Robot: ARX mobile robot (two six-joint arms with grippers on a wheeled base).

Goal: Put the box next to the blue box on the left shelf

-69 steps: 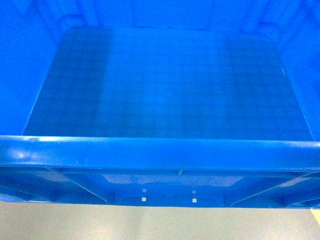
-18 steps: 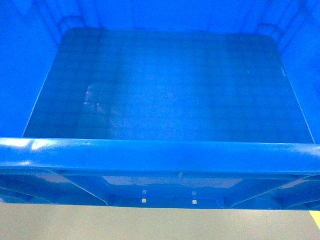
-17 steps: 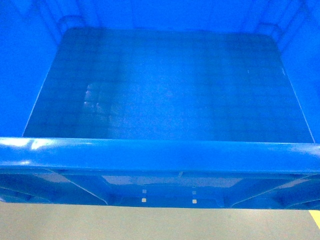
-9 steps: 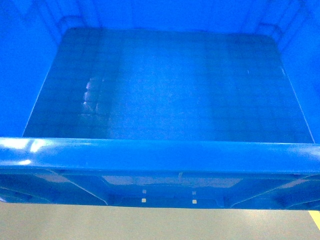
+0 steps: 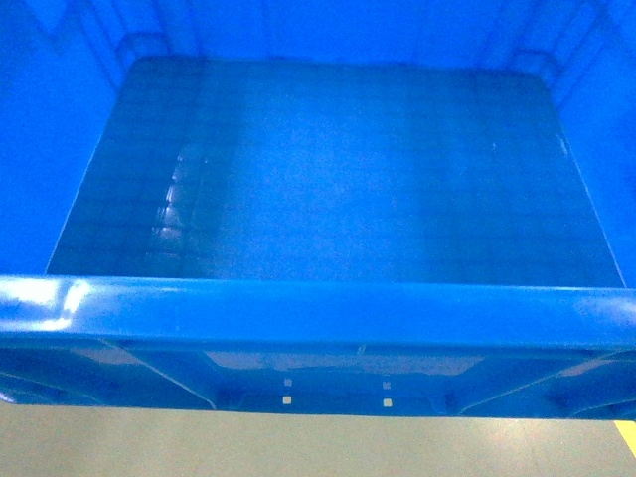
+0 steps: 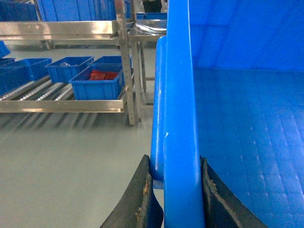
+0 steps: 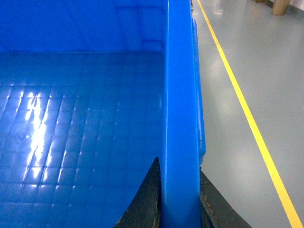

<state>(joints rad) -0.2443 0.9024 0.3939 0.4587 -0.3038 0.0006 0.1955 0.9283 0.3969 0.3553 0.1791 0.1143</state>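
Clearly carried: box [image 5: 328,169] held by its two side rims, off the floor [image 6: 61,166].
Filling the head view, the box hides what lies ahead, so it could knock the shelf [image 6: 66,104] and its small bins [image 6: 97,85]. Left claw [image 6: 176,199] and right claw [image 7: 176,199] each pinch only a rim edge; a jolt might let one slip.
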